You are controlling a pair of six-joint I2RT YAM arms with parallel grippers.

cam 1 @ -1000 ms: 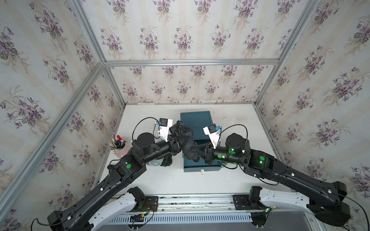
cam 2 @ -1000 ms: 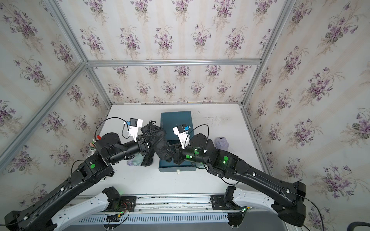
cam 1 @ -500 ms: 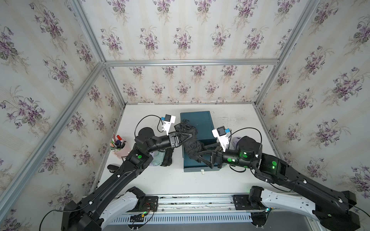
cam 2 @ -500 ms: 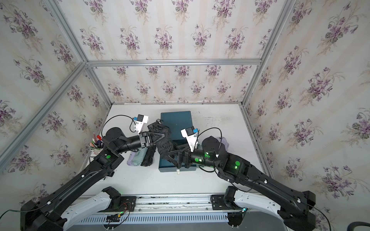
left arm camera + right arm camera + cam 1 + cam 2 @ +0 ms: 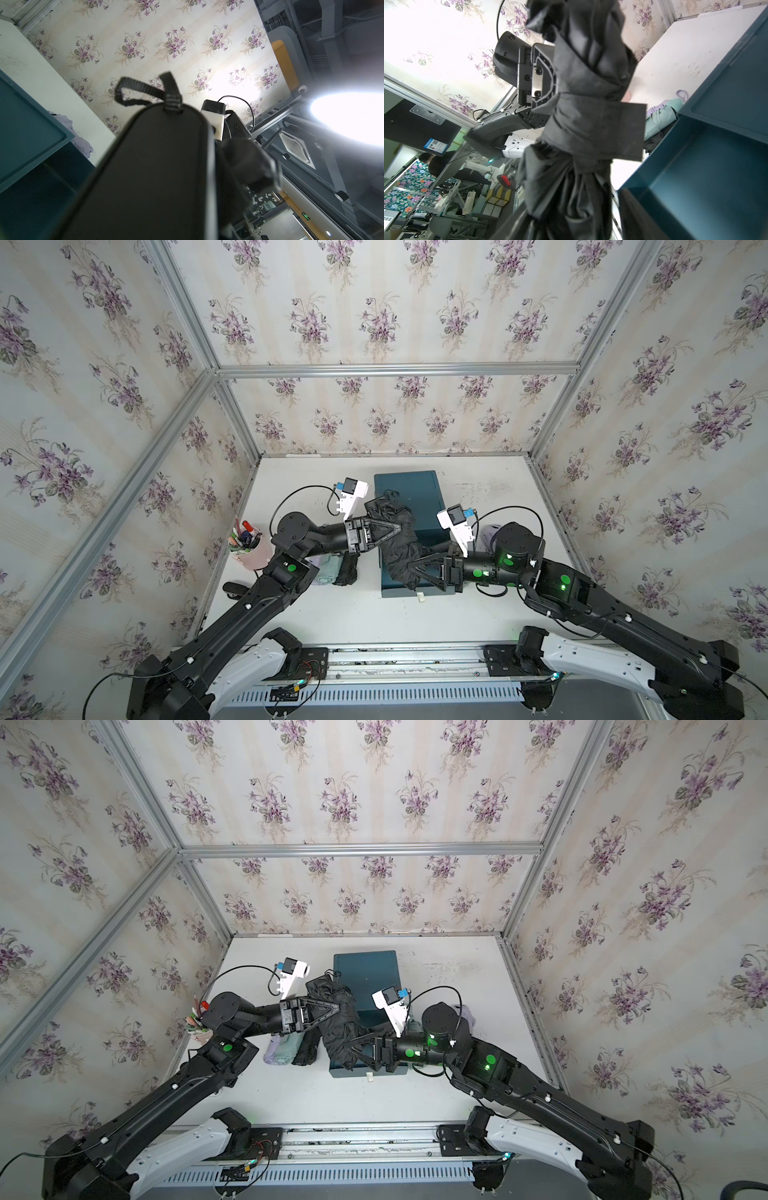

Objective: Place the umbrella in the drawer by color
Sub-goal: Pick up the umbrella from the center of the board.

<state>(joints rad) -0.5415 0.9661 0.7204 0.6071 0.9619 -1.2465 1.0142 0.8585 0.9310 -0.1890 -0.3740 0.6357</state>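
The black umbrella (image 5: pixel 400 547) (image 5: pixel 340 1021) is folded and hangs in the air at the centre of both top views, above the pulled-out drawer (image 5: pixel 706 176) of the teal cabinet (image 5: pixel 409 489) (image 5: pixel 365 969). It is roughly level. Its wrap band (image 5: pixel 623 128) is fastened round the crumpled fabric, and its wrist strap (image 5: pixel 141 91) loops off the end of the handle.

The left gripper (image 5: pixel 395 526) (image 5: pixel 334 1009) reaches in from the left of the frame, its jaws pinching the far part of the black umbrella (the tips show in front of the cloth). The right gripper (image 5: pixel 411 568) (image 5: pixel 353 1050) comes from the right and meets the umbrella's near end. In the right wrist view its dark fingers (image 5: pixel 633 209) stand on either side of the fabric, but I cannot tell whether they press on it.

On the white table (image 5: pixel 478 489), left of the cabinet, lie a pale green and lilac umbrella (image 5: pixel 326 570) (image 5: pixel 282 1050) and a second dark one (image 5: pixel 347 572) (image 5: pixel 305 1052), side by side. Further left, by the wall, stands a pink pen cup (image 5: pixel 251 551). A lilac umbrella (image 5: pixel 488 531) shows to the right of the cabinet, partly hidden behind the right arm.
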